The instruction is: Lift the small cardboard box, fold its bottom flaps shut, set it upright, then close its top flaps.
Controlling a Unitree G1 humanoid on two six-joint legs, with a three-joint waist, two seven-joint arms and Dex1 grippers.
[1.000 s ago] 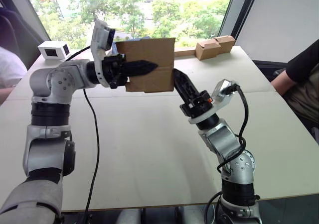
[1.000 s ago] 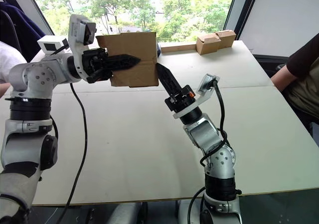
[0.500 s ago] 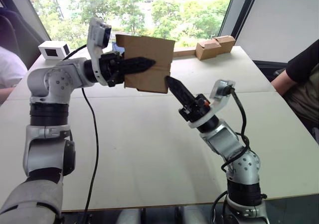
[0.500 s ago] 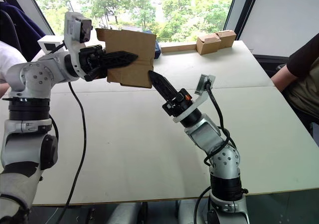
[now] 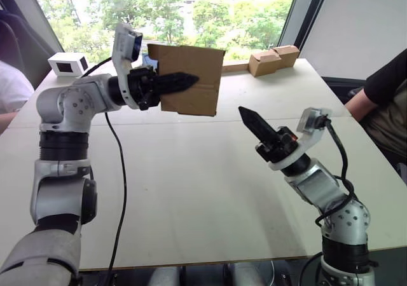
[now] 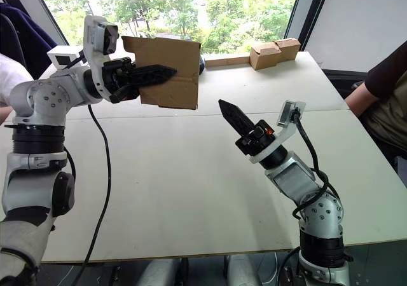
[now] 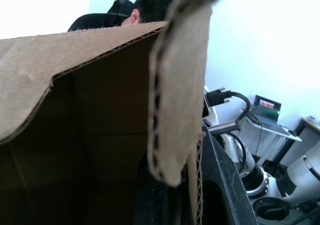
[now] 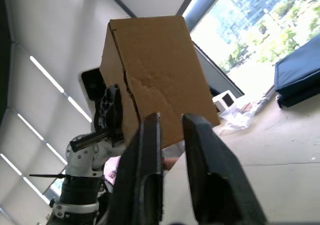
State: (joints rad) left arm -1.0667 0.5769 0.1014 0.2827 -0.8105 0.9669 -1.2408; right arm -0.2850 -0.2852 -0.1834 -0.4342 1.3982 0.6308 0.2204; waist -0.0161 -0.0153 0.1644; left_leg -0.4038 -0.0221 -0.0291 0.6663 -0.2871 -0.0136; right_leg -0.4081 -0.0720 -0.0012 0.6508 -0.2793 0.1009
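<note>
Lifting is done: left gripper (image 5: 180, 81) clamps the plain brown cardboard box (image 5: 189, 79); right gripper (image 5: 249, 116), fingers slightly apart, waits below it; flaps remain.

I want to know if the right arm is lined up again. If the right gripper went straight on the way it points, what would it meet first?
Probably the small cardboard box: the right gripper aims up toward it, though depth is unclear. The left gripper holds it aloft.

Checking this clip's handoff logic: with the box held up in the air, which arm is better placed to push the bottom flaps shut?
Right, probably. The left tool grips the small cardboard box; the right tool is free, below it.
</note>
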